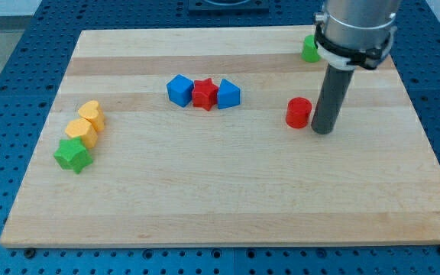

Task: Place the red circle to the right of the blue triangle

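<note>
Camera view: you are looking down at a pale wooden table resting on a blue perforated base. Your arm has no fingers to open or close; it ends in a straight dark rod, and my tip rests on the table toward the view's right. It sits just to the right of the red circle, very close, though you cannot tell whether the two touch.

The red circle is a short, upright red cylinder, standing alone. Well to its left is a row of three touching blocks: a blue block, a red star, then the blue triangle. The red circle is on the triangle's right, well apart and slightly lower.

Behind the arm, near the top right, a green block is partly hidden. At far left, two orange blocks, and, and a green star form a diagonal cluster.
</note>
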Controlling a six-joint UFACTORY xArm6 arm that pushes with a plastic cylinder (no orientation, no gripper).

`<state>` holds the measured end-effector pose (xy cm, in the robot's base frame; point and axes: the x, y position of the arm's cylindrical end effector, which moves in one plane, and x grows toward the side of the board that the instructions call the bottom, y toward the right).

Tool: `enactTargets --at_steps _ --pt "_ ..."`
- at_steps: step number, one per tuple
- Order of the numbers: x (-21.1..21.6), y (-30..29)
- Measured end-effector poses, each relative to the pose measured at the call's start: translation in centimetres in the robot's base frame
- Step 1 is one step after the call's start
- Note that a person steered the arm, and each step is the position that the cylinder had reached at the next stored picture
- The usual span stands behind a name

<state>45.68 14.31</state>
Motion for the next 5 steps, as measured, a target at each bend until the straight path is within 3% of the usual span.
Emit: enactTargets --at_steps 3,5 --pt "-6.9 -5.5" --pt "-4.0 -4.2"
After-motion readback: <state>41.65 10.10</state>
